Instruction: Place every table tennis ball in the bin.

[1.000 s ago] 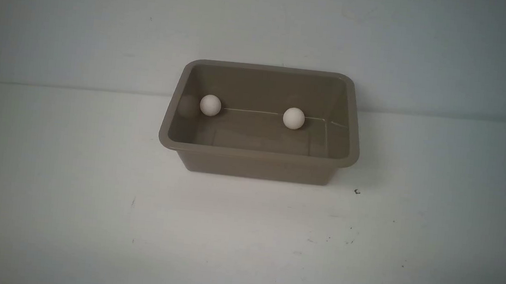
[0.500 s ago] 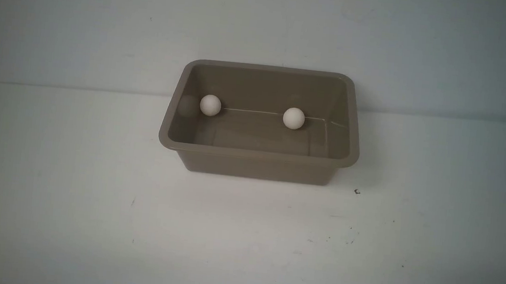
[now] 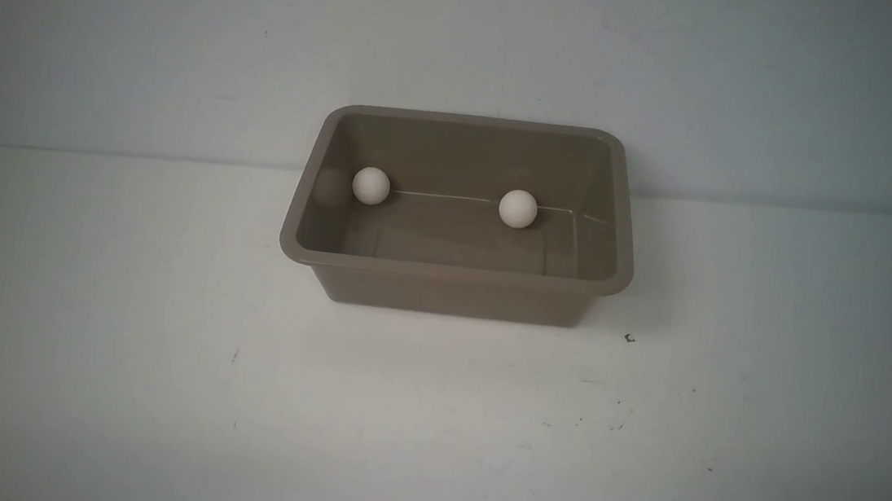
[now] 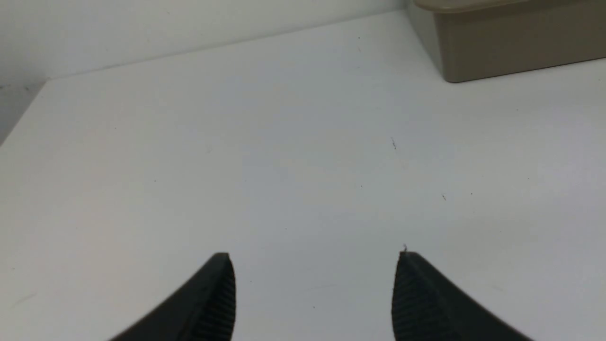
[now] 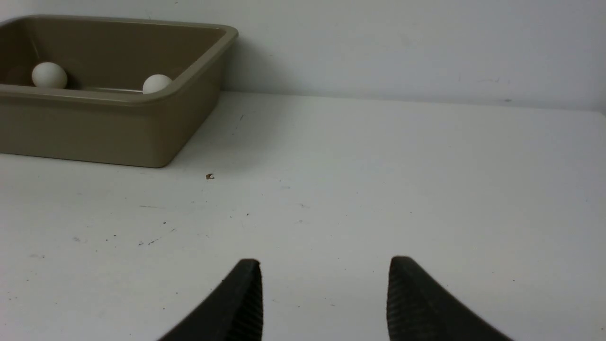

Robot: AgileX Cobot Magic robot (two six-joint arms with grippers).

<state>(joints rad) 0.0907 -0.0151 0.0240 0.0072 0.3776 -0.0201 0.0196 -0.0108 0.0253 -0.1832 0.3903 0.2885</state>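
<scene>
Nothing has moved: both balls (image 3: pixel 371 186) (image 3: pixel 517 209) lie in the bin (image 3: pixel 456 272), whose long axis runs left-right. Left pincer (image 4: pixel 315 284) and right pincer (image 5: pixel 324 289) gape over the table (image 3: pixel 159 337), holding nothing.

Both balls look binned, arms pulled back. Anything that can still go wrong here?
Little risk left. Both table tennis balls lie loose on the floor of the bin, so a bump to it would likely set them rolling. The left gripper and right gripper sit low over the table with gaps between the fingertips; a careless sweep could hit the bin.
</scene>
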